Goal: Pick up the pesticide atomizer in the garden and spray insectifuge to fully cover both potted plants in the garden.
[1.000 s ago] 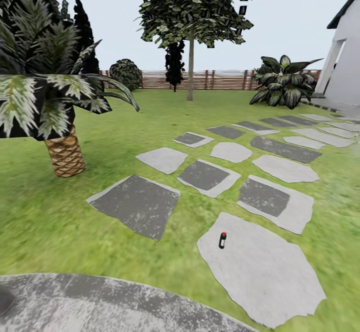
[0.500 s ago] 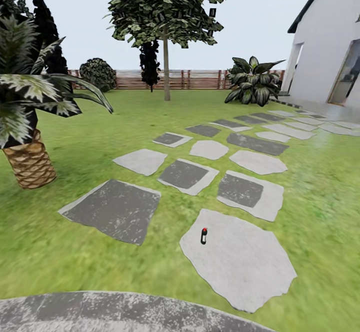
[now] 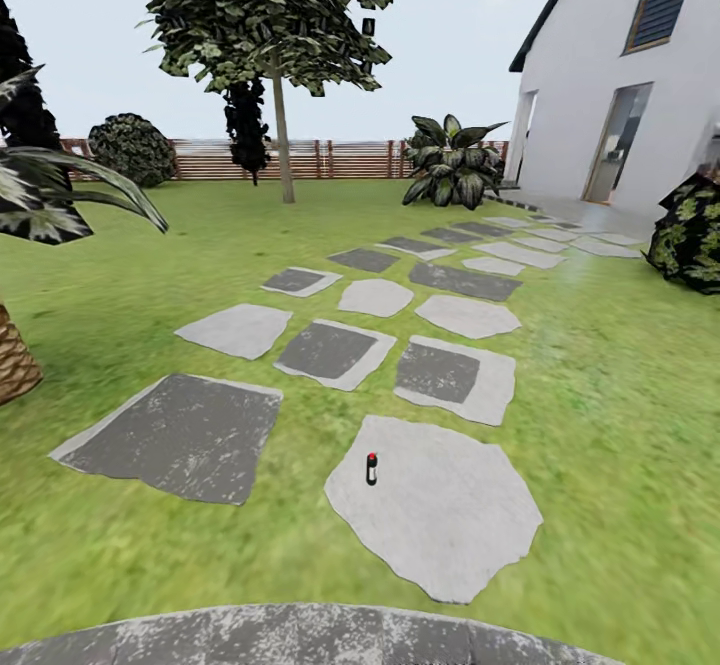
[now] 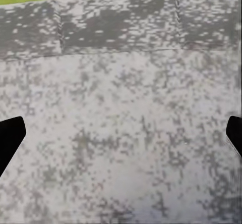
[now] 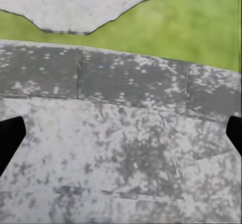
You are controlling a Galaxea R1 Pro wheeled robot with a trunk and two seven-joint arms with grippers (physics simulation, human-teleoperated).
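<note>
It was a home garden: a lawn with stepping stones, a slat fence, trees and a white house.

One pesticide atomizer, roughly fifteen stepping stones, one leafy tree, one house, one slat fence.

Little of the robot's body showed. In each wrist view, the fingertips of the left pincer and the right pincer were plain black, wedge-shaped, matte, without visible markings, screws or cables.
</note>
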